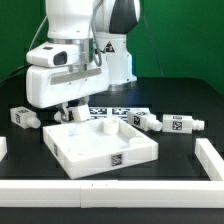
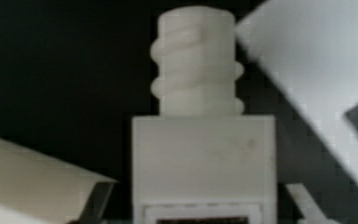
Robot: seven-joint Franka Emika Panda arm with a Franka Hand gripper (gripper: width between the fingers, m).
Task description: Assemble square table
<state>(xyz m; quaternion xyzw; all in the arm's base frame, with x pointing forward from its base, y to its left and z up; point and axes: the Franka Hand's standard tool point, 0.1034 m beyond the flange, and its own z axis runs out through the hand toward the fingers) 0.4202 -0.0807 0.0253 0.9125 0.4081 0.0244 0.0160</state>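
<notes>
The gripper (image 1: pixel 68 108) hangs low over the black table (image 1: pixel 185 98), just off the 10 o'clock corner of the square table top (image 1: pixel 100 147) in the exterior view. The wrist view shows it clamped on one leg (image 2: pixel 202 130): the leg's blocky tagged body sits between the two fingers (image 2: pixel 91 206), and its ribbed, screw-like end sticks out past them over the dark table. The square table top lies flat near the middle of the scene, turned slightly, so one side faces the camera. Its raised rim faces up and a black-and-white tag shows on the near wall. A second leg (image 1: pixel 25 118) lies on its side at about 9 o'clock from the top, apart from it. Two more legs lie at roughly 2 o'clock: the nearer leg (image 1: pixel 143 121) just beside the top's far right corner and the outer leg (image 1: pixel 182 125) a little further out. The marker board (image 1: pixel 112 110) lies flat at 12 o'clock, behind the top. A long white bar (image 1: pixel 100 188) runs along the front at 6 o'clock.
</notes>
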